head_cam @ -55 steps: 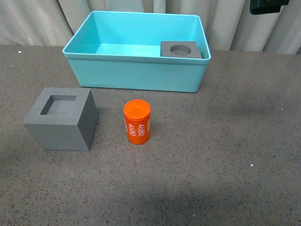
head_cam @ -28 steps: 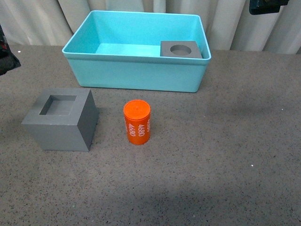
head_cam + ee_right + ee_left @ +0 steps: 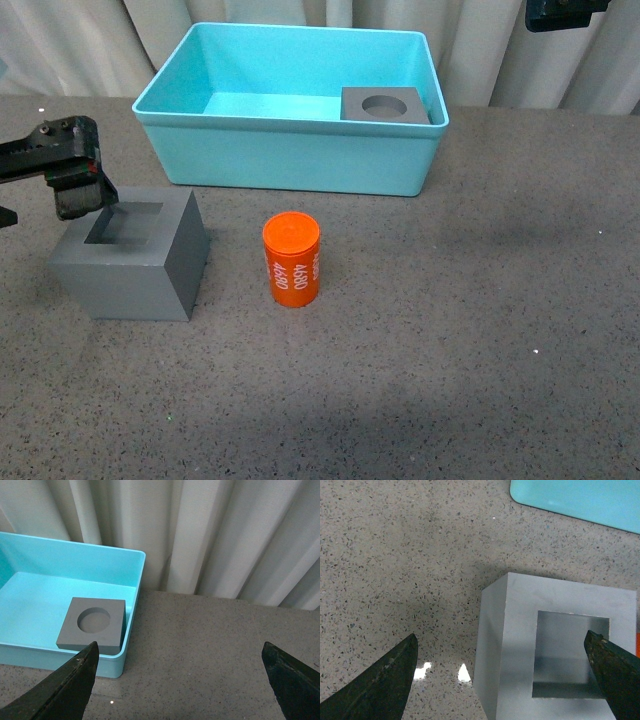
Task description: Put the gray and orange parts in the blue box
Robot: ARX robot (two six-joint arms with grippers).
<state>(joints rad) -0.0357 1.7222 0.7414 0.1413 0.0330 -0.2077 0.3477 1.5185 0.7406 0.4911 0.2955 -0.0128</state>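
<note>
Left wrist view: left gripper (image 3: 500, 640) straddles gray cube (image 3: 515, 630) edge.

Speckled gray table (image 3: 480, 350) carries blue box (image 3: 290, 160), square-recessed gray cube (image 3: 130, 270), orange cylinder (image 3: 291, 260).

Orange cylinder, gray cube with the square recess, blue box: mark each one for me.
Orange cylinder (image 3: 291, 272), front view, on its side wall by the white digits.
Gray cube with the square recess (image 3: 125, 288), front view, on its front face.
Blue box (image 3: 290, 158), front view, on its near outer wall.
</note>
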